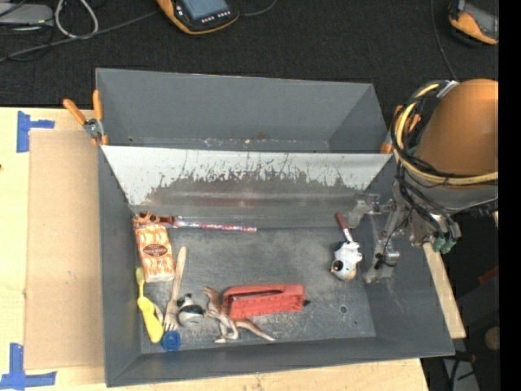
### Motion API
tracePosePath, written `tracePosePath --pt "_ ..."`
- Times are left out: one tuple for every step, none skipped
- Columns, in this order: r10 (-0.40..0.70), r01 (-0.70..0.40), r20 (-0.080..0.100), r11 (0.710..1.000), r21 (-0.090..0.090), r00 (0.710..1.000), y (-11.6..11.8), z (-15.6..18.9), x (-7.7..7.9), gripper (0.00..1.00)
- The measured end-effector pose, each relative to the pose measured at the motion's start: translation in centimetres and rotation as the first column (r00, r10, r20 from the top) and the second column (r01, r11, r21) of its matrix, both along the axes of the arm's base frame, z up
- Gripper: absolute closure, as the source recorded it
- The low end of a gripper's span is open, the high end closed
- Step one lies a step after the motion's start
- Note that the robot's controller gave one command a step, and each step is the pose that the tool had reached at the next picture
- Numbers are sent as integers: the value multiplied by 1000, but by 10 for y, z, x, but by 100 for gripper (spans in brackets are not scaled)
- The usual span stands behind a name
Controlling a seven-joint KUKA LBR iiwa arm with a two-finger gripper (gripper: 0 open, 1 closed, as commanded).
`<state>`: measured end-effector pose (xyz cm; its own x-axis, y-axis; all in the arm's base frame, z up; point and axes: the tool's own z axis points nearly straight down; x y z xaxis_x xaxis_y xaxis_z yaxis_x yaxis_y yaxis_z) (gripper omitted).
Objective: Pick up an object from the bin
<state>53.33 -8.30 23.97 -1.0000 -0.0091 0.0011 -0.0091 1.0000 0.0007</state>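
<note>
Right, the arm (423, 218) reaches in over the bin's (244, 120) side wall, its domed orange cover (460, 129) high above the rim with loops of cable bundled under it. From there the wrist drops steeply, and the gripper (378, 261) hangs low, pointing down at the grey floor close to that same wall. Whether it is released or clenched, I cannot tell from here; the metalwork is too tangled to read.

Just beside the gripper, on the side away from the arm, lies a small white toy figure (346, 262) with a red bit on top. It is very near, but I can't say they touch, and nothing shows it being gripped.

Everything else sits well apart from the gripper, across the floor beyond the toy. Nearest is a red oblong block (262, 298), with a tan rubbery creature (232, 322) sprawled against it. Farther off there's a thin red rod (213, 227) along the back slope, an orange printed packet (155, 252), a pale wooden stick (177, 277), a yellow toothbrush (149, 309) and a blue cap (170, 341).
</note>
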Motion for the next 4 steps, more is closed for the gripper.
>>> tracePosePath --pt "0 0 0 1000 0 1000 0 0 0 0" --pt "24 -24 11 1000 -3 1000 10 -21 -9 0" --pt "136 -136 2 991 -1 991 28 -20 7 0" --pt "166 -166 5 986 -1 986 58 -74 -11 0"
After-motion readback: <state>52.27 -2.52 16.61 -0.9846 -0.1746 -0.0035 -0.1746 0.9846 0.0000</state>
